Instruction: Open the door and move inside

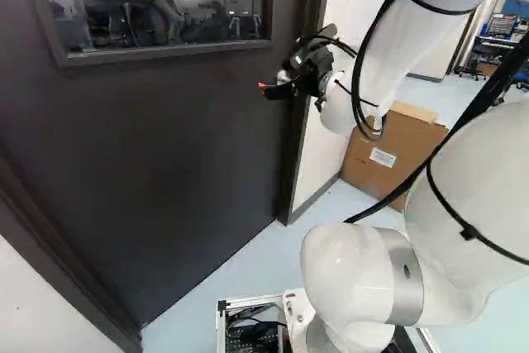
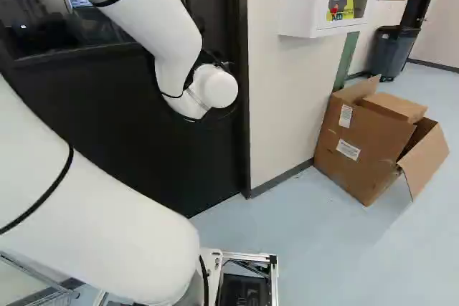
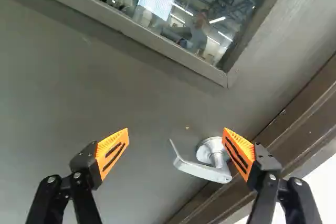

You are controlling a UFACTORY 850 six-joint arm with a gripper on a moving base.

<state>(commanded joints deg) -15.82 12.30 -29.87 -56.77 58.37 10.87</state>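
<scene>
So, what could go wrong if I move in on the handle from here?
The lever handle sits off-centre, near one orange pad of the open gripper; going straight in, that finger may knock it. The same finger is on the door frame's side and might scrape it. The base looks close to the door, so an inward swing could hit it.

Arm (image 1: 471,196): white, bent, rising right of the middle in the left base view
Forearm (image 2: 154,16): slanting down from the top of the right base view
Wrist (image 2: 215,87): at the forearm's lower end
Gripper (image 1: 276,87): black, pointing left in the left base view, open
Fingers: spread well apart
Pads (image 3: 113,153): orange, touching neither each other nor anything between
</scene>
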